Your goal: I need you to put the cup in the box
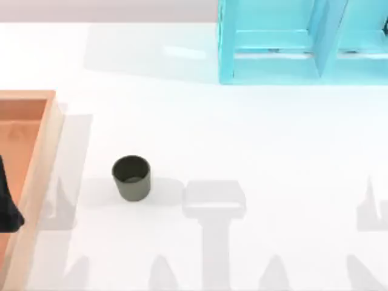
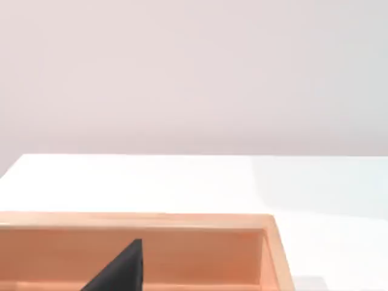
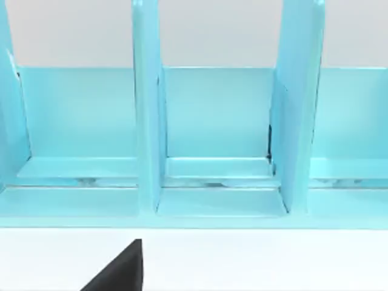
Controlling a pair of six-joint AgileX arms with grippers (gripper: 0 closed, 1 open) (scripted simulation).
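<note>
At the table's left edge in the top view you have the box [image 1: 37,151], a shallow tray with an orange-brown inside and a light tan wooden rim, running off the left and near edges of the view. A dark piece of the left arm [image 1: 7,203] hangs over its inside. The left wrist view looks across the same box [image 2: 271,242], showing its far wall and one corner, with bare white table beyond. A dark wedge [image 2: 121,270] at the near edge of that view is part of the left gripper, and you cannot tell whether its fingers are open or closed.

Just to the right of the box, apart from its rim, stands the cup [image 1: 131,177]: small, dark olive-grey, matte, cylindrical with a slight taper, no handle, upright with its mouth open to the camera. A strip of bare table [image 1: 254,133] separates it from the box, and open white surface lies on its other sides.

Well to the right and at the far edge sits the cyan shelf unit [image 1: 273,54]. The right wrist view faces its compartments [image 3: 218,121] head-on. A dark wedge [image 3: 121,270] there belongs to the right gripper, and you cannot tell how its fingers stand either.
</note>
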